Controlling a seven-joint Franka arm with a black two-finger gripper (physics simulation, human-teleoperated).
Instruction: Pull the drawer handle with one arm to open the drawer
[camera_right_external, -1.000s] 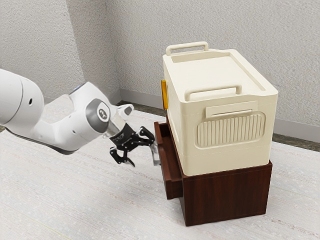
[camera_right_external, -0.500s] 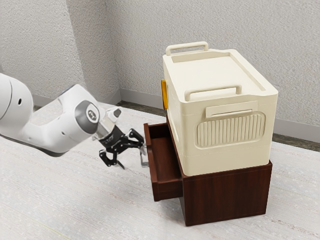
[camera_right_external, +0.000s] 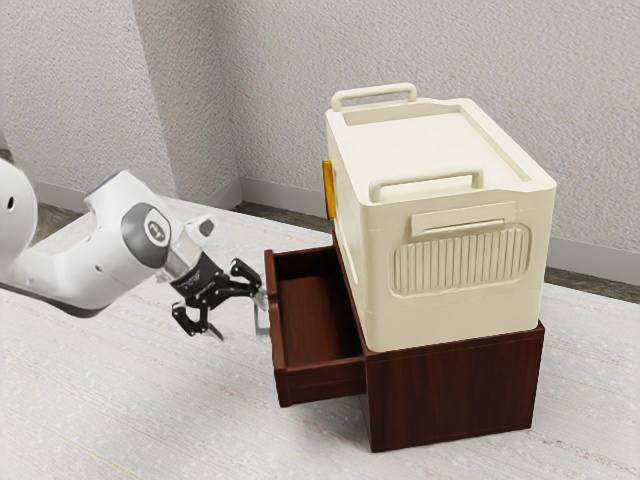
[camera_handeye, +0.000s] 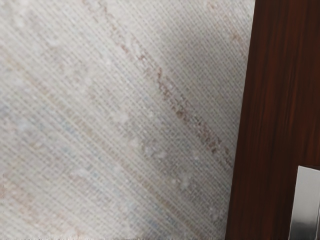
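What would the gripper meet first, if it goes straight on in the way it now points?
Probably the pale table top, below it; but the drawer handle is so near the gripper that touching it first is possible, as depth there is unclear.

the exterior view stands back at the side of the arm (camera_right_external: 95, 255), above the box (camera_right_external: 450, 270), facing obliquely down across the table (camera_right_external: 150, 420) toward the walls (camera_right_external: 400, 50). the wrist view looks from the arm's end, close in, down past the drawer (camera_right_external: 325, 384) at the table. both share the drawer, its handle (camera_handeye: 306, 205) and some table.
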